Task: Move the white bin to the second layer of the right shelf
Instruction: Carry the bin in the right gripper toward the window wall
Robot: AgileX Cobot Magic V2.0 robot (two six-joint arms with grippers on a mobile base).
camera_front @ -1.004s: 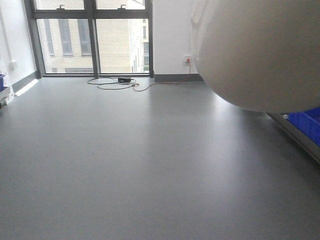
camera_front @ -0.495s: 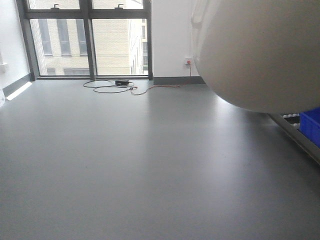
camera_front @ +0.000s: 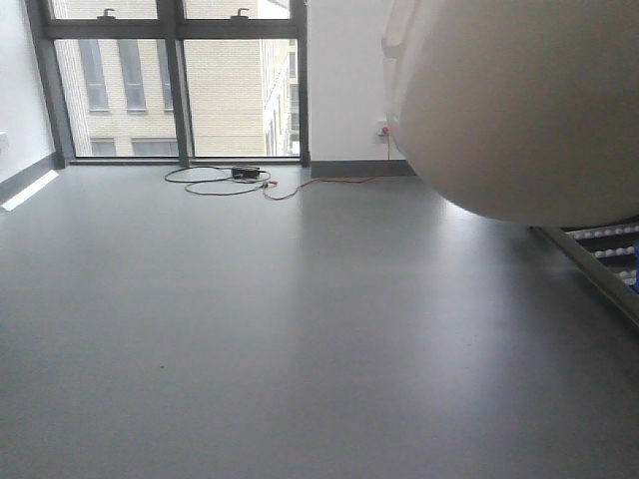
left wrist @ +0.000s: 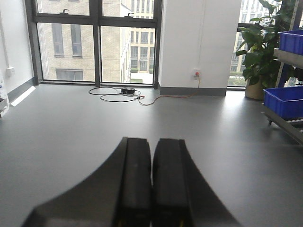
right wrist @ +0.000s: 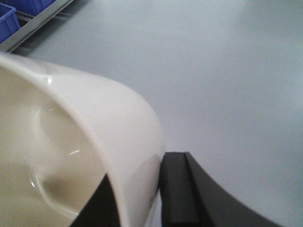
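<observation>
The white bin (camera_front: pixel 519 100) hangs in the air and fills the upper right of the front view. Its glossy cream inside and rounded rim (right wrist: pixel 71 142) take up the left of the right wrist view. My right gripper (right wrist: pixel 142 170) is shut on the bin's wall, one finger inside and one outside. My left gripper (left wrist: pixel 152 142) is shut with nothing in it, held above bare grey floor. Under the bin at the far right show the right shelf's roller lanes (camera_front: pixel 611 247) with a steel front rail; I cannot tell which layer this is.
Cables (camera_front: pixel 225 180) lie on the floor by the windows. In the left wrist view the rack at the right holds blue bins (left wrist: pixel 284 101) on two levels, beside a potted plant (left wrist: pixel 262 52). A blue bin (right wrist: pixel 7 23) and rack rail (right wrist: pixel 40 21) show behind the white bin.
The front view has shifted: the blue bin at the right edge has slid out of sight and roller lanes show there. The white bin keeps its place in the view.
</observation>
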